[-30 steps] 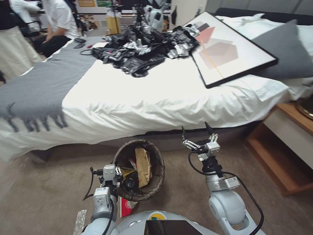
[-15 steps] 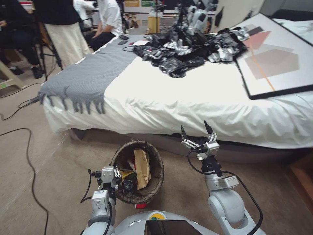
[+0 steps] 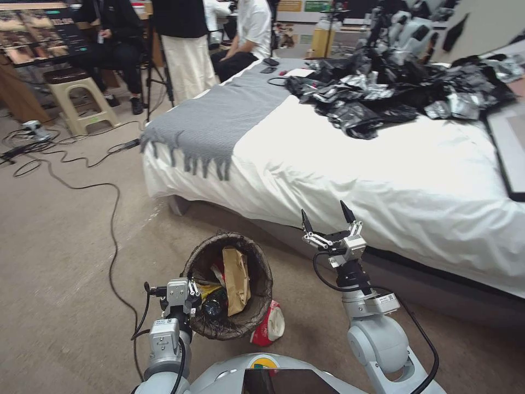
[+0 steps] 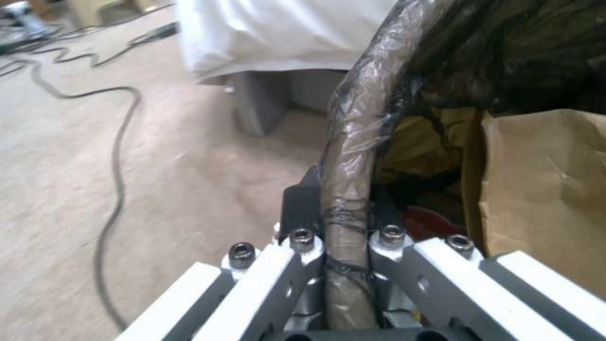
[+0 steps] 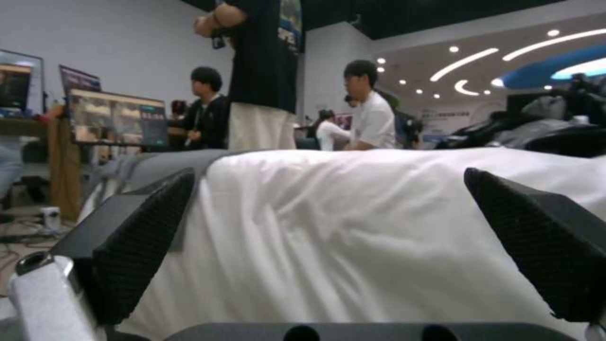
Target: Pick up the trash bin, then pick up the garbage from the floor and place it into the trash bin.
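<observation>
Nearest, at the lower centre of the head view, the left gripper has its fingers closed tight on the bag-covered rim of the trash bin. The bin seems light and stiff, but the liner film looks slippery, so a pinch on the rim is probably the sure hold. Seen just past the bin at its lower right, a crushed red-and-white cup lies on the carpet; it should be soft and light, easy to pinch at a fold. Farther, right of centre, the right gripper stands wide open and empty before the bed.

The trash bin hides part of the red-and-white cup; the cup's white wall is in view.
</observation>
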### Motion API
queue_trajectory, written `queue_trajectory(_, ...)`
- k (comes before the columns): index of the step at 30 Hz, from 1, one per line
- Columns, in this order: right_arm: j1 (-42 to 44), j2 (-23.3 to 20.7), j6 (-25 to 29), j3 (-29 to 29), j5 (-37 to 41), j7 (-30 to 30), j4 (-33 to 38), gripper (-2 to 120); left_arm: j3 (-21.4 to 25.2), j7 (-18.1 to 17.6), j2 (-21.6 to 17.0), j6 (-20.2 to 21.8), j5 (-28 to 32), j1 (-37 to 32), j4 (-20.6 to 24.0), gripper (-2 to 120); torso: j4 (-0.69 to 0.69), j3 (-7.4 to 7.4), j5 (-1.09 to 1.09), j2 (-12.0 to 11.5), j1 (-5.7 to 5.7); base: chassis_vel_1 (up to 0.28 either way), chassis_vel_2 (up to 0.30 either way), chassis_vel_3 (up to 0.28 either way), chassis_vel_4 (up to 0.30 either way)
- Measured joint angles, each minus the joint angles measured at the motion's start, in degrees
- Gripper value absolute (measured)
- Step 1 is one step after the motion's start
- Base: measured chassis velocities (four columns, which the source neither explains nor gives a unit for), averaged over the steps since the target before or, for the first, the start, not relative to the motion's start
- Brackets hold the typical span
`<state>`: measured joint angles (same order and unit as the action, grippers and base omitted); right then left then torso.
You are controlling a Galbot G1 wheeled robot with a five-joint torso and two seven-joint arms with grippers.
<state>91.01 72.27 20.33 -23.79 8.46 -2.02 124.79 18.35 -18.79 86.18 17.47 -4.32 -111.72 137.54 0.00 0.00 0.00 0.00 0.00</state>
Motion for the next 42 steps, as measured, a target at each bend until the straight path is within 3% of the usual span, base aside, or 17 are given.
queue_trajectory(15, -1.8, 0.3, 0.9, 1.5, 0.0, -0.7, 0.1, 100, 0.8, 0.0, 0.2, -0.2, 0.3, 0.3, 0.7, 0, 0.01, 0.00, 0.00, 0.0, 0.00, 0.119, 0.128, 0.116, 0.115)
queue_trajectory(30, -2.0, 0.4, 0.9, 1.7, -0.4, -0.8, -0.1, 100, 0.8, -0.4, 0.5, -1.9, 0.4, 1.0, 0.1, 0, 0.01, 0.00, 0.00, 0.0, 0.00, 0.004, 0.008, 0.010, 0.002)
queue_trajectory(42, -2.3, 0.4, 1.0, 1.7, -0.3, -0.5, -0.4, 100, 0.9, -0.4, 0.5, -1.9, 0.5, 1.3, 0.0, 0, 0.00, 0.00, -0.01, 0.0, 0.00, 0.163, -0.158, -0.159, 0.165)
